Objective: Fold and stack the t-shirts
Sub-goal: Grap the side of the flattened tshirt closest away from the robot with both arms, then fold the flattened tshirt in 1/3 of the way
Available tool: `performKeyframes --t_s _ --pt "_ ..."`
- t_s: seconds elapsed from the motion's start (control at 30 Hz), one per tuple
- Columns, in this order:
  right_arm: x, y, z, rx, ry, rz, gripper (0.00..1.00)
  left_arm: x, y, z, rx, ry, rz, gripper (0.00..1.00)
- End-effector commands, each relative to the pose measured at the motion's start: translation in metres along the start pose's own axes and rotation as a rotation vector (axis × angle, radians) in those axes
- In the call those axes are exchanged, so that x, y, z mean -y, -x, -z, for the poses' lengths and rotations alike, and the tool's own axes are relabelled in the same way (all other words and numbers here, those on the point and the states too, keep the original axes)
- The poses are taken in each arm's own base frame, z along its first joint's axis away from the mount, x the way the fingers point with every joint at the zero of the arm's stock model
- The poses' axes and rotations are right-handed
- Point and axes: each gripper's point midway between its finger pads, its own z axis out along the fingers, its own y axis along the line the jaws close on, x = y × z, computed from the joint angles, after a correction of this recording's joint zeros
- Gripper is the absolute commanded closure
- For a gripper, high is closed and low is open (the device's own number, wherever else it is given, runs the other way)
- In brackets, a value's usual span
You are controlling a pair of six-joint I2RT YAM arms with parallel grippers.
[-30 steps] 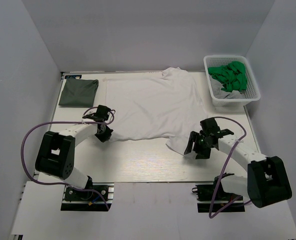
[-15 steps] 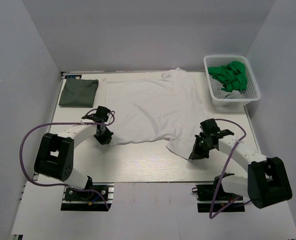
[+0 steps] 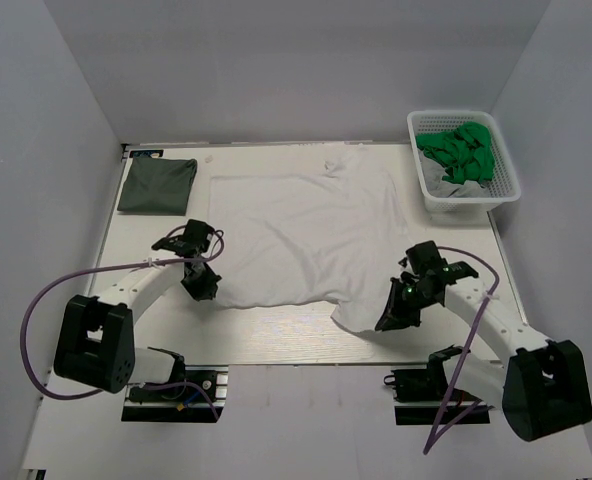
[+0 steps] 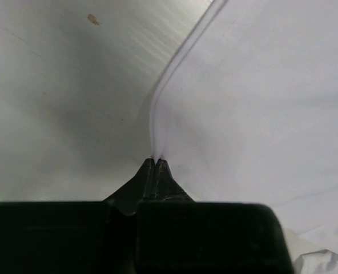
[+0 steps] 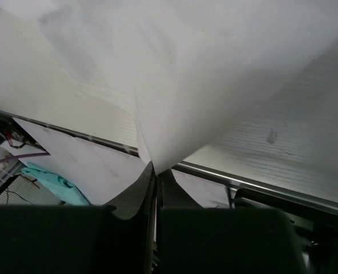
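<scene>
A white t-shirt [image 3: 301, 230] lies spread over the middle of the table. My left gripper [image 3: 205, 287] is shut on its near left hem corner, where the white t-shirt [image 4: 260, 97] runs away from the pinched edge. My right gripper [image 3: 390, 316] is shut on the near right corner, and the white t-shirt [image 5: 203, 74] hangs from its closed jaws, lifted a little off the table. A dark grey-green t-shirt [image 3: 157, 184] lies folded at the far left corner.
A white plastic basket [image 3: 501, 190] at the far right holds green cloth [image 3: 461, 150] and something grey. The table's near edge with its metal rail [image 5: 254, 184] runs just below my right gripper. Purple cables loop from both arms.
My right gripper has closed on the shirt's near right corner. Both arms have drawn the white shirt toward the near edge, flattening its far sleeve.
</scene>
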Motion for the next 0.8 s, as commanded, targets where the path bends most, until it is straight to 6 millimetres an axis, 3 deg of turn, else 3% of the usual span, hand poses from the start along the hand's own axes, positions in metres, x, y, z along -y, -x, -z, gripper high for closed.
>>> performKeyframes --t_s 0.0,0.07,0.2,0.27,0.3,0.43,0.57,0.7,0.77 --pt "-0.036 0.034 0.019 0.062 0.077 0.033 1.0 0.025 0.019 0.018 0.034 -0.069 -0.022 1.0" --pt "-0.053 0.054 0.031 0.101 0.098 0.062 1.0 0.032 0.022 0.018 0.024 -0.075 -0.043 1.0" --pt "-0.067 0.081 0.044 0.123 0.096 0.075 1.0 0.036 0.032 0.023 0.026 -0.037 -0.046 1.0" --pt "-0.07 0.09 0.046 0.116 0.108 0.077 1.0 0.042 0.044 0.029 0.061 -0.025 -0.034 1.0" --pt "-0.081 0.099 0.053 0.12 0.14 0.084 1.0 0.042 0.05 0.031 0.069 -0.017 -0.023 1.0" --pt "-0.085 0.127 0.058 0.133 0.133 0.096 1.0 0.048 0.07 0.037 0.093 0.002 0.0 1.0" --pt "-0.095 0.161 0.077 0.203 0.14 0.113 1.0 0.059 0.086 0.036 0.09 -0.001 0.024 1.0" --pt "-0.098 0.186 0.079 0.201 0.137 0.112 1.0 0.069 0.1 0.026 0.064 -0.006 0.045 1.0" --pt "-0.101 0.199 0.09 0.234 0.139 0.12 1.0 0.076 0.108 0.025 0.068 -0.021 0.055 1.0"
